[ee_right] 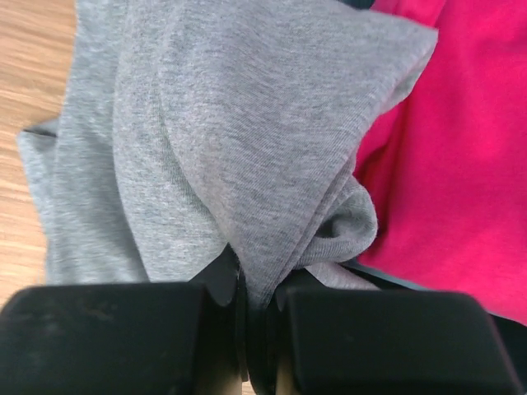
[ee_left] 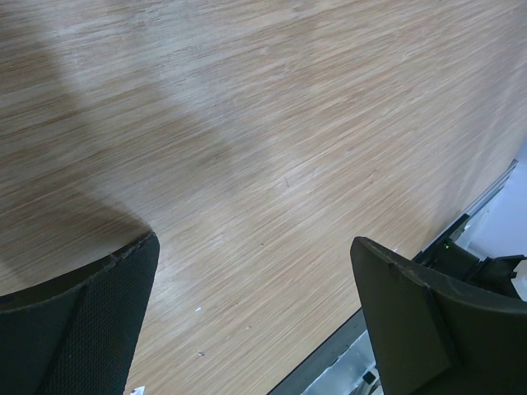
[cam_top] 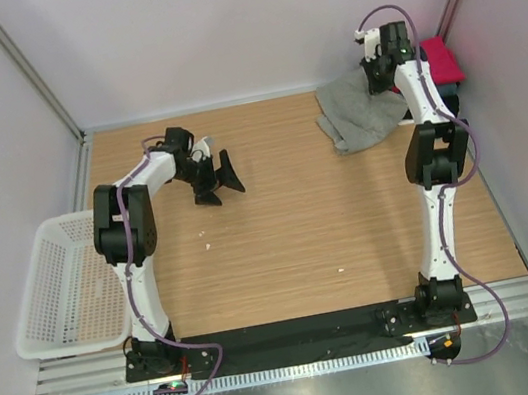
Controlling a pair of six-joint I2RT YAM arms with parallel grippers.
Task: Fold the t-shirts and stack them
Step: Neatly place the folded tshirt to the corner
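My right gripper [ee_right: 244,288] is clamped on the grey t-shirt [ee_right: 230,123]. In the right wrist view its two black fingers [ee_right: 107,337] are pressed almost together, with a pinched ridge of heather-grey cloth running up out of the seam between them. From there the fabric fans away in broad soft folds, with one rounded roll bulging just right of the pinch. It is a fine, even knit, pale and speckled.

From above, the grey t-shirt [cam_top: 362,115] lies crumpled at the far right of the wooden table [cam_top: 300,232], one corner drawn up toward my right gripper [cam_top: 379,69]. Just beside it, against the right wall, sits the magenta t-shirt [cam_top: 442,59], flat and bright. It fills the right side of the wrist view [ee_right: 445,164], where the grey cloth overlaps its edge. A dark blue t-shirt [cam_top: 449,85] shows as a thin strip beneath the magenta one.

My left gripper [cam_top: 217,178] hovers over bare table at the far left-centre, jaws spread wide and holding nothing. Its wrist view shows mostly wood grain [ee_left: 247,123] between the two dark fingers [ee_left: 90,321].

The white mesh basket [cam_top: 60,282] hangs off the table's left edge.

Much is hidden. My right forearm crosses the pile by the wall, so I cannot tell how many shirts lie under the magenta one. The grey shirt is too bunched for me to pick out collar, sleeves or hem, and my own fingers cover the part I hold.
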